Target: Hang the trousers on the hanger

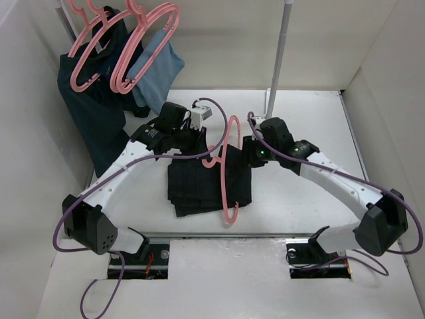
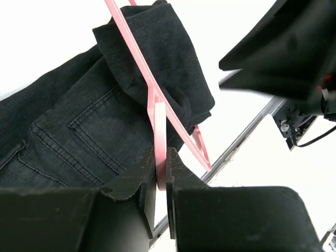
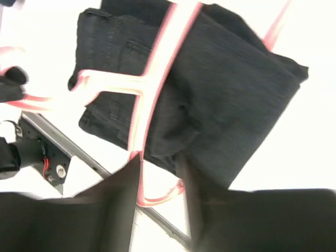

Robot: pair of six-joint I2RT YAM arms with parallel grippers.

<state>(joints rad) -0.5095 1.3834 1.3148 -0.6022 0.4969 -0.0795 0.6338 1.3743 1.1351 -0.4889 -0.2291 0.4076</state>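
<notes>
I've got the white table filling the overhead view, both arms reaching in over its middle. The trousers lie on the table, folded into a black block in the centre, a little left of the midline and near the rail at the front edge. From the left wrist I can read stitched pockets and seams on the denim.

At the far left a dark teal garment and a smaller light blue one hang with spare pink hangers.

The hanger is held up off the table, running far to near, with the right part of the trousers passing through it over its lower bar, and its near curve pokes out past the fabric's front edge. In the left wrist view its pink bar crosses the cloth diagonally.

Left gripper is at the far edge of the trousers, its fingers pinched tight on the hanger's pink stem.

Right gripper is at the far right corner of the trousers. Its view is blurred, but the fingers stand parted. The trousers' edge and the hanger's pink curve show in the gap, and I can't see either finger touching them.
</notes>
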